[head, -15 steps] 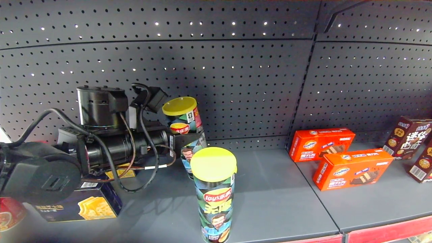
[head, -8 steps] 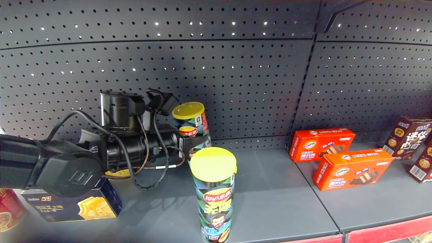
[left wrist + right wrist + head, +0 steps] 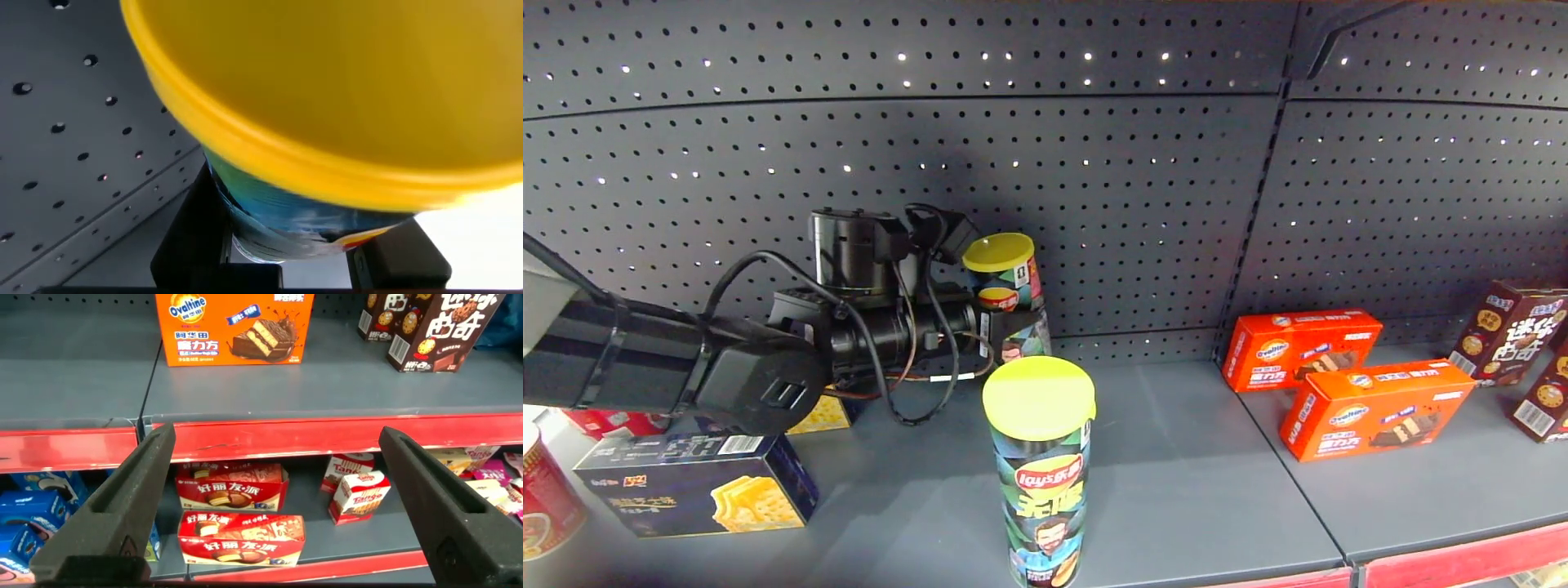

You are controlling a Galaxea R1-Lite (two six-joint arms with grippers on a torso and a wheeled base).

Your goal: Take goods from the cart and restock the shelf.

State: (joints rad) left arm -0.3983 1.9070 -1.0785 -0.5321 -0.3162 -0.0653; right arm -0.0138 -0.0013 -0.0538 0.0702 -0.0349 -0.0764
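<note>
My left gripper (image 3: 1011,333) is shut on a tall chip can with a yellow lid (image 3: 1007,287), held near the pegboard back of the grey shelf (image 3: 1176,482). The can leans slightly to the left. In the left wrist view the same chip can (image 3: 343,139) sits between the dark fingers (image 3: 192,237). A second chip can of the same kind (image 3: 1040,469) stands upright at the shelf's front, in front of the held one. My right gripper (image 3: 286,506) is open, its fingers wide apart with nothing between them, facing lower shelves.
Two orange cake boxes (image 3: 1372,404) and brown cookie boxes (image 3: 1515,322) lie at the shelf's right. A dark blue cracker box (image 3: 698,494) and a red can (image 3: 547,506) sit at the left front. Bare shelf lies between the cans and the orange boxes. Red boxes (image 3: 241,535) fill lower shelves.
My left arm has carried the held can to the right and deeper toward the pegboard, first dipping, then rising. The front can and the boxes have stayed put.
</note>
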